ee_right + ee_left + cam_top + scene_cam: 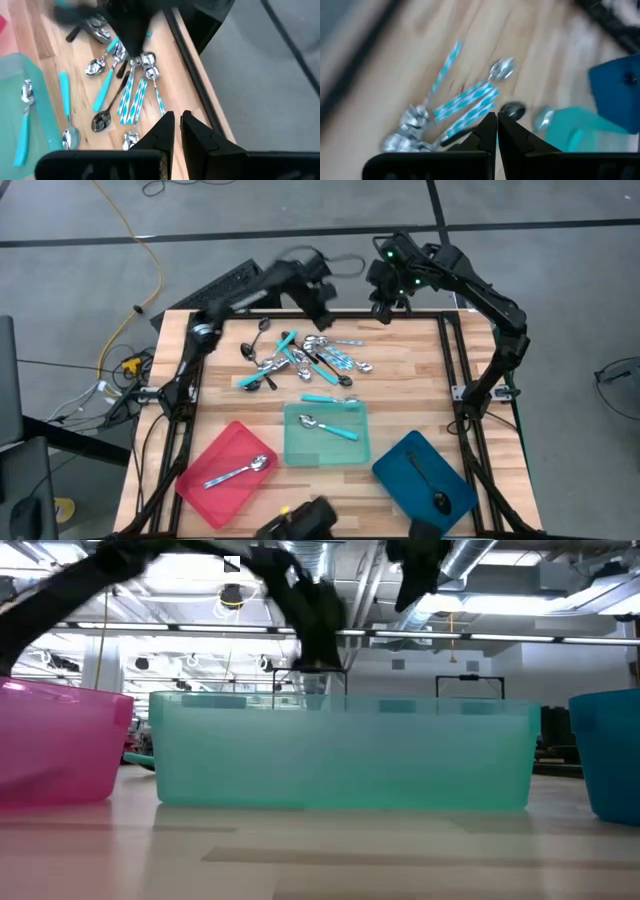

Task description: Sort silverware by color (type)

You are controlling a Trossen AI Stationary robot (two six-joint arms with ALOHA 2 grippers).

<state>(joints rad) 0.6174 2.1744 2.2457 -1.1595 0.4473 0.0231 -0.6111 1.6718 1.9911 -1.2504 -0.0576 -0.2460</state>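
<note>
Most of the silverware (305, 360) lies heaped just beyond the teal tray (326, 433), handles mainly slanting across the table. Your left gripper (322, 308) hangs over the heap's far edge, fingers clenched on nothing, and is the nearer; the right gripper (384, 307) (nearly closed, also empty) sits beside it. No writing is readable.

Trays: three, in a row near the teal tray (327, 448), which holds one turquoise-handled spoon (329, 427). Red tray (226, 473) beside it: one silver spoon (240, 471). Blue tray (424, 474) on its other side: one dark spoon (429, 483). Spoon pile (305, 358) beyond the teal tray: over a dozen (overlapping, exact count unclear).
</note>
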